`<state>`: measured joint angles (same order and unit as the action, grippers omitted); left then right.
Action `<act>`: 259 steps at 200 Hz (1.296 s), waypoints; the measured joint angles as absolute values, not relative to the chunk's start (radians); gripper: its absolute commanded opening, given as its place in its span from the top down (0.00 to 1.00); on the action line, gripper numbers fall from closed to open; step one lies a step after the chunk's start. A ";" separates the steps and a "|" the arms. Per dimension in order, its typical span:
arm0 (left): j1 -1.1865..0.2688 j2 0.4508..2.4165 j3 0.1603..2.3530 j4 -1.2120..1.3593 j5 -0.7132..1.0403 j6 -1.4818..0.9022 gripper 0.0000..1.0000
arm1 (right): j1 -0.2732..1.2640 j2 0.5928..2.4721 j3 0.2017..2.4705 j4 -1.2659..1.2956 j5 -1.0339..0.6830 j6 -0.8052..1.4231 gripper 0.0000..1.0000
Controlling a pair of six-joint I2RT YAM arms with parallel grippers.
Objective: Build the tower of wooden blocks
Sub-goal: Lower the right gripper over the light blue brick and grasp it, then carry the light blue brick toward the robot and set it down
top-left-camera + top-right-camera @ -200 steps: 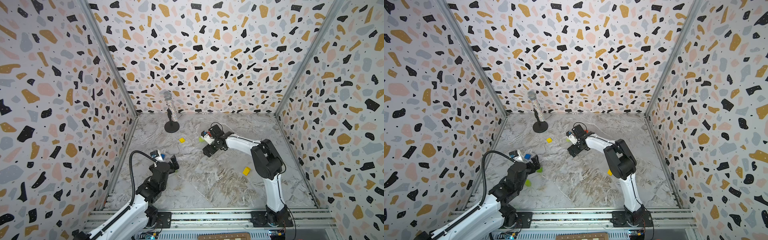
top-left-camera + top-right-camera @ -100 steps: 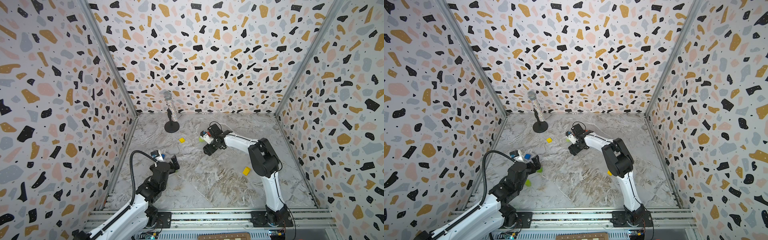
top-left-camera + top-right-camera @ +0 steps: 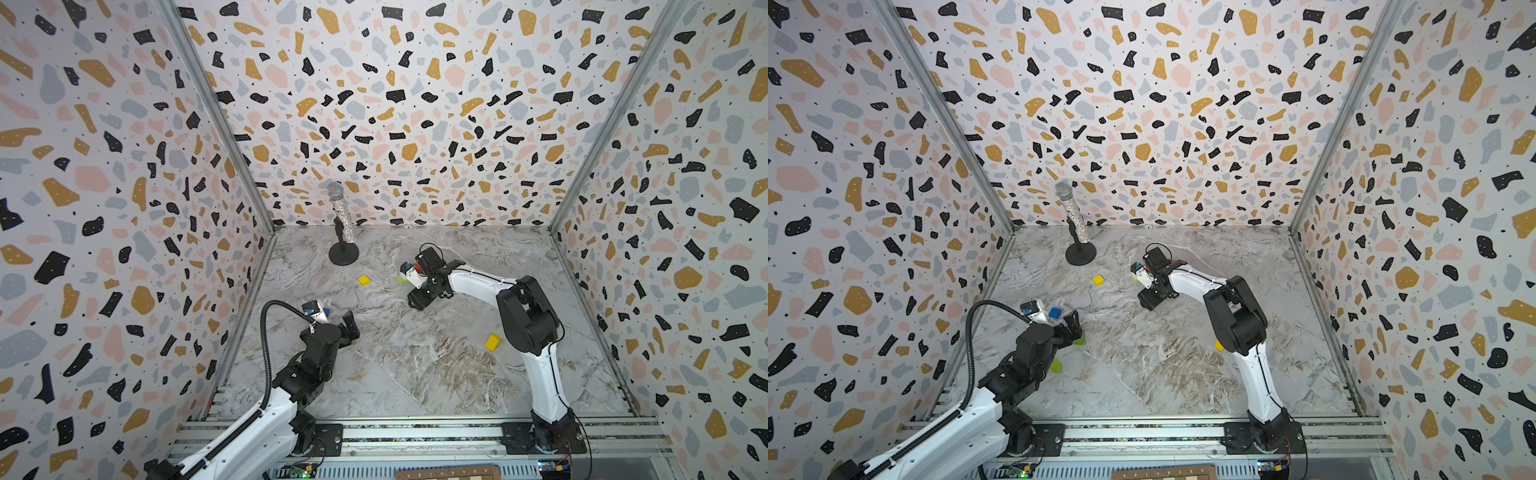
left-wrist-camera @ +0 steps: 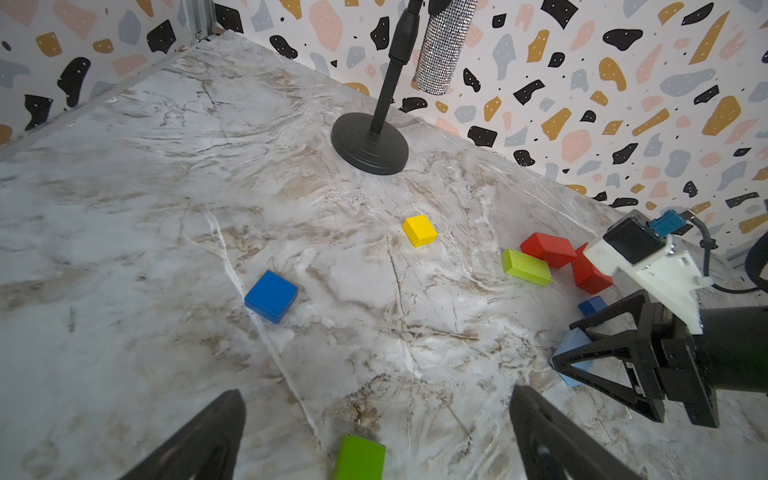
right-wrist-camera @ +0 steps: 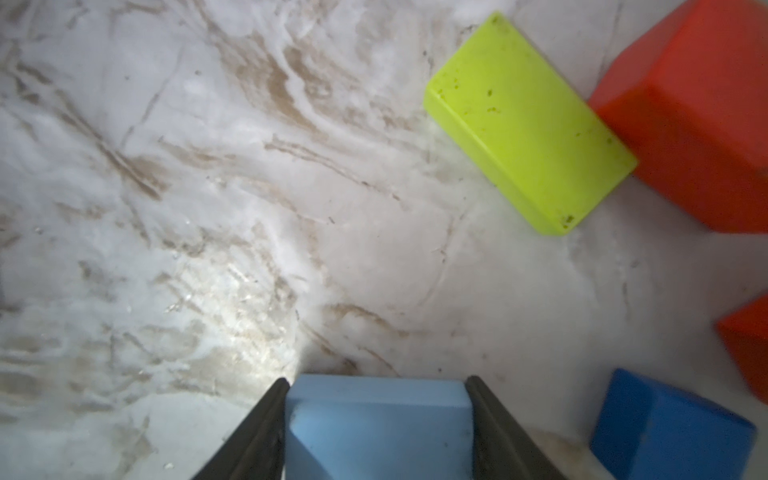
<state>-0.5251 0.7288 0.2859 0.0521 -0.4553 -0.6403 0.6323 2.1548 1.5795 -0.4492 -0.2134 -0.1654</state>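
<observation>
**Right arm has the light-blue block, the rest is lying loose**

Going left to right across the top views.

Lower left: the left gripper has its jaws spread as wide as they go, with nothing in them. In its wrist view a green block lies on the marble table between the two fingers, at the bottom edge of the frame. Neither finger touches it as far as I can see. A blue block sits right by that gripper. Another green piece pokes out from under the arm in a top view.

Upper middle-left: the glittery microphone stands on its black stand near the back wall. Just right of it and a bit lower, a yellow cube sits alone.

Centre: the right gripper is low at the table, jaws closed in on a light-blue block with a finger flat against each side. The block looks to be resting on the table, though I can't tell for sure. Close around it are a lime brick touching one of the two red blocks, plus a dark-blue block.

Right of centre, lower down: a yellow brick lies by the right arm's elbow, well apart from the others.
</observation>
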 measured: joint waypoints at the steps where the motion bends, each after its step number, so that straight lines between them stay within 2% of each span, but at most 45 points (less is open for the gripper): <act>1: -0.525 0.729 0.286 0.052 -0.453 -0.640 0.00 | 0.632 2.153 1.578 -0.449 -0.215 -0.167 0.38; 73: -0.527 0.662 0.287 -0.003 -0.400 -0.625 0.00 | 0.673 2.074 1.464 -0.469 -0.270 -0.328 0.38; 122: -0.527 0.611 0.289 -0.056 -0.397 -0.619 0.00 | 0.701 1.996 1.376 -0.469 -0.308 -0.439 0.31; 173: -0.527 0.595 0.289 -0.084 -0.389 -0.618 0.00 | 0.723 1.966 1.361 -0.474 -0.393 -0.548 0.30; 206: -0.527 0.590 0.289 -0.101 -0.385 -0.618 0.00 | 0.730 1.966 1.361 -0.479 -0.408 -0.578 0.26; 259: -0.527 0.589 0.289 -0.105 -0.383 -0.619 0.00 | 0.716 1.951 1.350 -0.461 -0.440 -0.529 0.27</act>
<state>-0.5266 0.5888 0.2893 -0.1051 -0.3828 -0.6186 0.7158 1.9514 1.3502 -0.4614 -0.4404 -0.5293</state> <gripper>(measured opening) 0.998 0.732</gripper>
